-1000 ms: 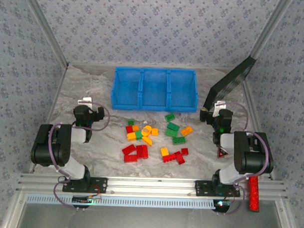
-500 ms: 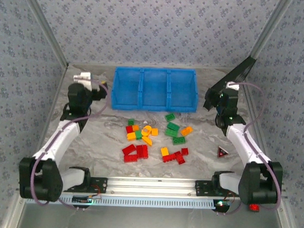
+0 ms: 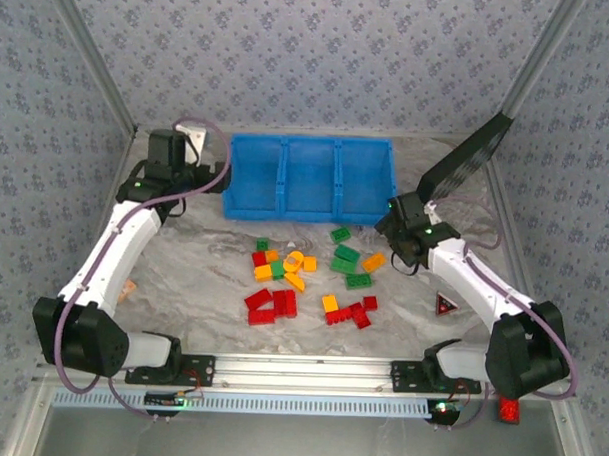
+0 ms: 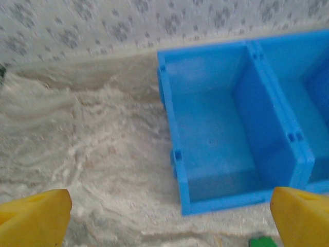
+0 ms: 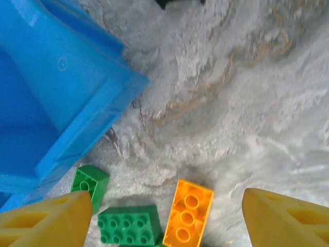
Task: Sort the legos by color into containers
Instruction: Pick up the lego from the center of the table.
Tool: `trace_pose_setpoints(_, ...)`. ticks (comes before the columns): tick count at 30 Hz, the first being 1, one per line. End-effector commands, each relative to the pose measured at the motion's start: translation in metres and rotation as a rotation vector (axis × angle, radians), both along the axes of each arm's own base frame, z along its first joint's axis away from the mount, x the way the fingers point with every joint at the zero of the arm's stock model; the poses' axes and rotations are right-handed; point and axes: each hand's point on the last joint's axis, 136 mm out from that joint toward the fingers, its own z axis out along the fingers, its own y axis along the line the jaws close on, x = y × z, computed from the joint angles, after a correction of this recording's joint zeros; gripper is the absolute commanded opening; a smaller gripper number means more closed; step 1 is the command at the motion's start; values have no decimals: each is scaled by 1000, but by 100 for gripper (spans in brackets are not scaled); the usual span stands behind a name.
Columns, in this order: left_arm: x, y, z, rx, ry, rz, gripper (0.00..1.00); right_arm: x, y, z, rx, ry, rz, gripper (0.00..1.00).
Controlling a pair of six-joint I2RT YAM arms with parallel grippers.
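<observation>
No text, number or brand can be read on anything here. A small red triangle (image 3: 445,304), shaped like a warning sign, lies on the table (image 3: 183,274) near its right edge, its dark middle too small to make out. The studs of the orange brick (image 5: 188,213) are too blurred to show lettering.

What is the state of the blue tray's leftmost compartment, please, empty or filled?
Empty: the left wrist view shows the leftmost compartment with a bare blue floor, nothing inside.
</observation>
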Motion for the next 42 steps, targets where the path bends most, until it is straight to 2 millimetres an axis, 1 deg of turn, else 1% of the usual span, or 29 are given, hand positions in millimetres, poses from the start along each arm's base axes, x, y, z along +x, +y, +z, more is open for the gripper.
trace_pose_setpoints(1,-11,-5,-3,48,-1,-39,99,-14,6,-17,61,98,-99,79)
trace_pose_setpoints(4,-16,-7,-6,98,-9,-52,99,-21,10,-37,64,165,-96,78)
trace_pose_setpoints(7,-20,-7,-9,100,-10,-51,99,-22,14,-52,74,199,-89,78)
trace_pose_setpoints(14,-24,-6,-10,105,-13,-54,99,-9,25,-73,83,213,-43,78)
trace_pose_setpoints(18,-25,-6,-10,110,-17,-57,99,-6,33,-90,85,254,-17,75)
trace_pose_setpoints(21,-28,-7,-3,110,-26,-59,99,-8,36,-101,74,288,-11,67)
trace_pose_setpoints(24,-29,-6,3,105,-36,-57,99,-12,36,-108,54,312,-5,57)
trace_pose_setpoints(26,-30,-6,4,104,-40,-56,99,-14,36,-111,39,324,4,51)
trace_pose_setpoints(29,-30,-5,2,105,-40,-54,99,-17,37,-116,25,344,18,45)
trace_pose_setpoints(32,-30,-5,3,106,-44,-51,99,-21,36,-121,13,358,31,37)
trace_pose_setpoints(34,-31,-4,4,110,-49,-50,99,-22,35,-121,3,365,45,34)
trace_pose_setpoints(36,-29,-3,5,114,-55,-44,99,-23,33,-116,-12,367,74,30)
trace_pose_setpoints(38,-27,-2,3,116,-49,-42,99,-21,28,-101,-51,353,120,28)
trace_pose_setpoints(42,-31,-3,3,109,-43,-48,99,-5,18,-60,-182,316,280,26)
